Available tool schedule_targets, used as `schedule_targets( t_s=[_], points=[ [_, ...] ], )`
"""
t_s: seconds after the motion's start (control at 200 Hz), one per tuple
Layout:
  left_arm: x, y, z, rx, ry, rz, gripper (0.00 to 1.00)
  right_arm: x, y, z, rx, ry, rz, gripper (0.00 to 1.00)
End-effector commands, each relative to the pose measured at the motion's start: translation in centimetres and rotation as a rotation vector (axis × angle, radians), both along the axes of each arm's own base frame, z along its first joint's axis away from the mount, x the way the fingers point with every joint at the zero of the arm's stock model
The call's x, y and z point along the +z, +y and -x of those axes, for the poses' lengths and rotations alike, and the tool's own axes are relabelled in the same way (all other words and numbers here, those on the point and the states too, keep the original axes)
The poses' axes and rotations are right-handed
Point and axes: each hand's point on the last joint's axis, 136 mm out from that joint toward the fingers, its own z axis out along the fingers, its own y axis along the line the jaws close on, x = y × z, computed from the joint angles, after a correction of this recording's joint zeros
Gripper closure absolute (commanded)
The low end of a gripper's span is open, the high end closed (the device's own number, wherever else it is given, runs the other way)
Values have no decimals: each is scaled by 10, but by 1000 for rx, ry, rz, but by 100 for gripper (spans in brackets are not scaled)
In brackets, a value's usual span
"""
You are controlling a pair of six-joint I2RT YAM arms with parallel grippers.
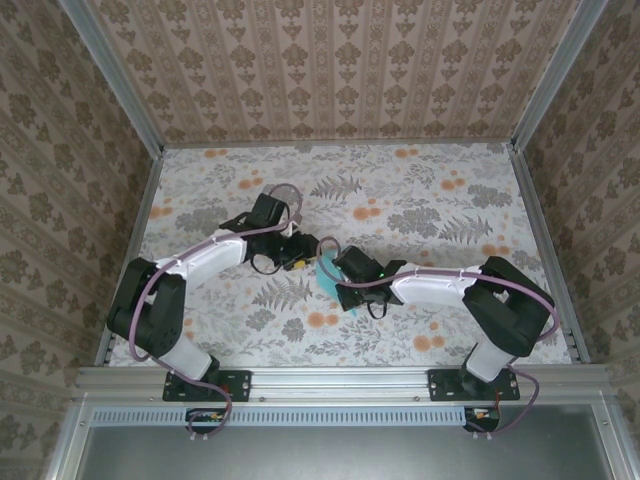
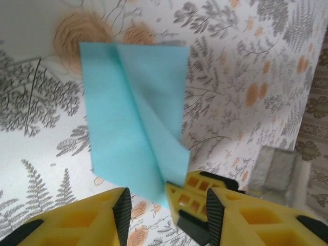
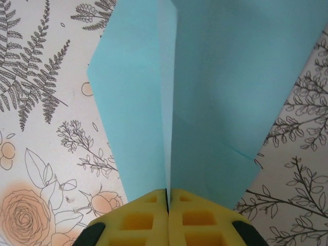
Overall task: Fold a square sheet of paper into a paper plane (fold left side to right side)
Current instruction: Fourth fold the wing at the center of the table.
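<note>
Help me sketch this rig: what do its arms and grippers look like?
Left arm and right arm match: white links, black joints and bases, a mauve cable looped along each. Fingers are yellow blocks with square cut-outs and black pads.

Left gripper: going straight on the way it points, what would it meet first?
Probably the right gripper, shut on the tip of the paper plane, just ahead between the left gripper's open jaws; depth unclear.

Plain light blue paper plane (image 2: 136, 118), yellow right pincer (image 3: 167, 193), table (image 1: 420, 200) printed with grey ferns, orange roses.
</note>
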Motion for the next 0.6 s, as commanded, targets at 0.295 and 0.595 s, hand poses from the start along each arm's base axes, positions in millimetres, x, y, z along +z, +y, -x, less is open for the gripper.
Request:
schedule_targets(
  t_s=[0.295, 0.595],
  points=[
    [-30, -23, 10, -56, 66, 3, 64, 2, -1, 6, -41, 98, -169, 95],
    [-42, -39, 7, -84, 83, 0, 59, 1, -2, 4, -58, 130, -218, 97]
  ],
)
